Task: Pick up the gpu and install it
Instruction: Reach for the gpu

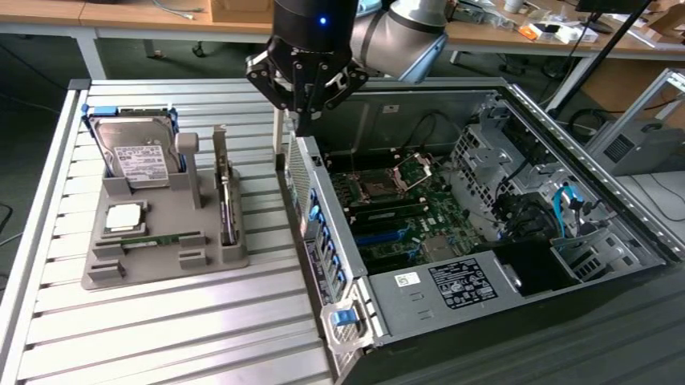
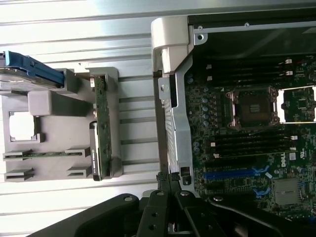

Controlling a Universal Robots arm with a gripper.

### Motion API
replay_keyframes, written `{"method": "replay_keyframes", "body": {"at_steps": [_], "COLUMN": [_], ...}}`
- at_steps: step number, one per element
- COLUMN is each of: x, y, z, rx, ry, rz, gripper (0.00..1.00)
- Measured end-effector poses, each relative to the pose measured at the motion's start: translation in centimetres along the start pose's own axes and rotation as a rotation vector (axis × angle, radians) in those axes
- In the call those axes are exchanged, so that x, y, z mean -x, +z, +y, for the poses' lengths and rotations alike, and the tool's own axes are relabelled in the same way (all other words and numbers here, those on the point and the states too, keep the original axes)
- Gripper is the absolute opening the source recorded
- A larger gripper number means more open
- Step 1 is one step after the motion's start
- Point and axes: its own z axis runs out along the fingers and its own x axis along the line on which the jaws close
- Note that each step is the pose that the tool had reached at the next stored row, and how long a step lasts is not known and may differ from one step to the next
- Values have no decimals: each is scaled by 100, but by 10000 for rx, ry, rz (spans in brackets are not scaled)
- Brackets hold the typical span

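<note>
Surface: ribbed metal table [image 1: 192, 337], with cluttered wooden benches behind it.
Tray: grey holder [image 1: 160, 265] on the table, on the exterior view's left. It carries a hard drive [image 1: 139, 156], a chip [image 1: 123, 216], a memory stick [image 1: 150, 239] and the gpu.
Gpu: stands on edge [image 1: 224, 196] in the tray's slot on the side nearest the case, untouched and not yet lifted. The wrist view shows it edge-on [image 2: 100, 128] as a thin strip.
Gpu axis: its long side runs along the slot, roughly parallel to the case's near wall, far to near in the exterior view.
Case: open tower [image 1: 599, 184] lying on its side on the exterior view's right, motherboard [image 1: 396, 208] exposed.
Gripper: fingers [image 1: 294, 120] pressed together and pointing down, with nothing between them.
Gripper place: above the far end of the case's near wall, between tray and motherboard. The wrist view puts its tips [image 2: 168, 177] right over that wall's rim; whether they touch it I cannot tell.
Bearing: the gpu lies to the exterior view's left of the gripper, lower and a little nearer the camera, near but apart, with bare table between case and tray.
Arm: there is just one, closer to the case than to the card.
Judgement: nothing is grasped, and the card's thin edge faces up toward the closed fingers.
</note>
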Motion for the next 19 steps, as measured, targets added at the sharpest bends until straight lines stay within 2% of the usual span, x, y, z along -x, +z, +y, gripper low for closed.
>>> {"method": "replay_keyframes", "body": {"at_steps": [19], "x": [-75], "y": [-2], "z": [-6], "rx": [0], "ry": [0], "rz": [0], "gripper": [11]}}
